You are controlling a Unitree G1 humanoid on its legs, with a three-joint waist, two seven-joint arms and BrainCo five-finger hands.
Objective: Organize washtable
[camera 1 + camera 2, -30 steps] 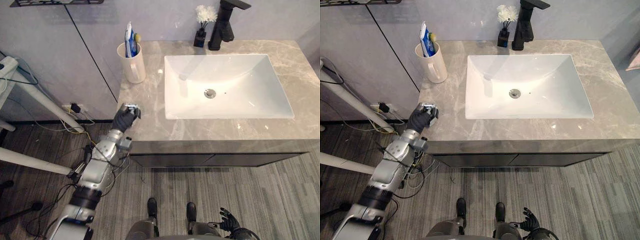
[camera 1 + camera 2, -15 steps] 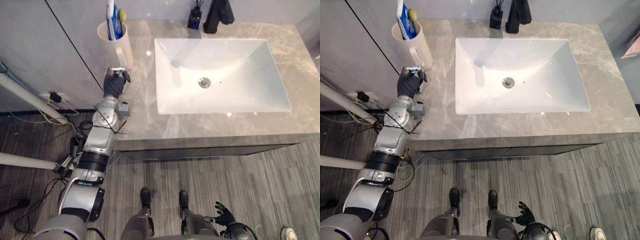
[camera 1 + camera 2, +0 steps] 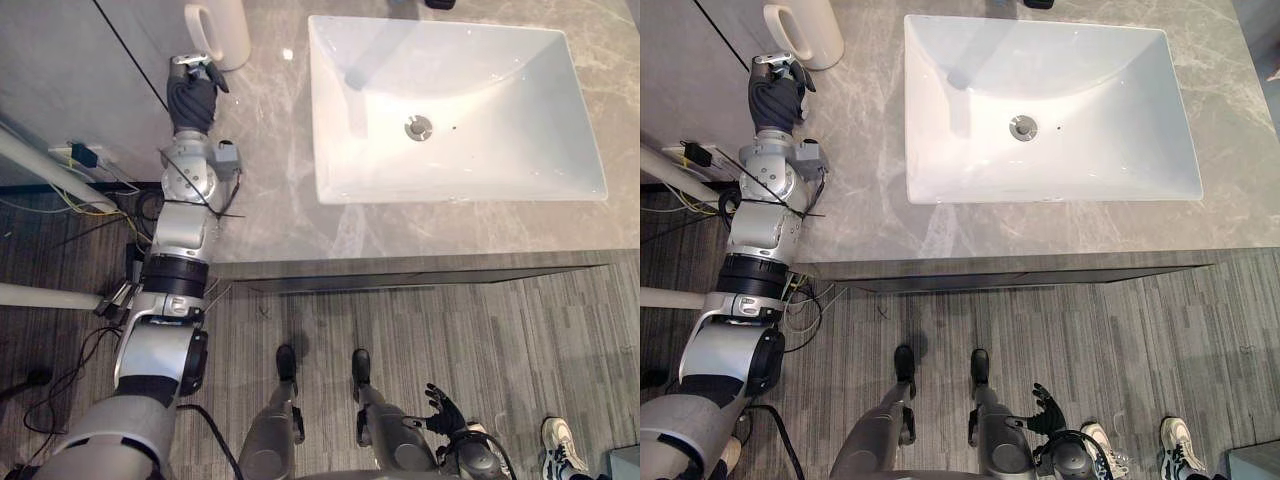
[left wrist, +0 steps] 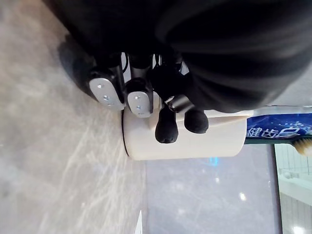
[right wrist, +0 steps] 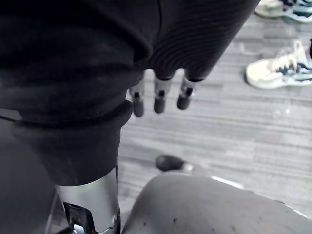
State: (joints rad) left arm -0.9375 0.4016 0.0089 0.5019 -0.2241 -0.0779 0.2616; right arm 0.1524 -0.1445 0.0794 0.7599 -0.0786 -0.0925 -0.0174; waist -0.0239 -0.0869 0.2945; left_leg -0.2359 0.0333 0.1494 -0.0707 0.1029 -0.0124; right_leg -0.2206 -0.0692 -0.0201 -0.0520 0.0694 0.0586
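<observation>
A cream cup [image 3: 218,28] with a handle stands at the back left of the grey marble countertop [image 3: 270,150]. In the left wrist view the cup [image 4: 195,144] sits just past my fingers [image 4: 139,97], and a blue toothpaste tube [image 4: 280,132] sticks out of it. My left hand [image 3: 192,95] is stretched over the counter's left edge, right beside the cup, with its fingers curled and nothing held in them. My right hand [image 3: 440,405] hangs low by my side with its fingers [image 5: 160,97] straight and empty.
A white rectangular sink [image 3: 330,120] with a metal drain [image 3: 418,126] takes up the middle and right of the counter. A grey wall panel [image 3: 80,60] runs along the counter's left. A person's pale shoe [image 3: 560,440] is on the striped floor at the right.
The camera has tilted down, so the tap and flower vase have left the picture. My left hand has reached from the counter's front left corner back to the cup.
</observation>
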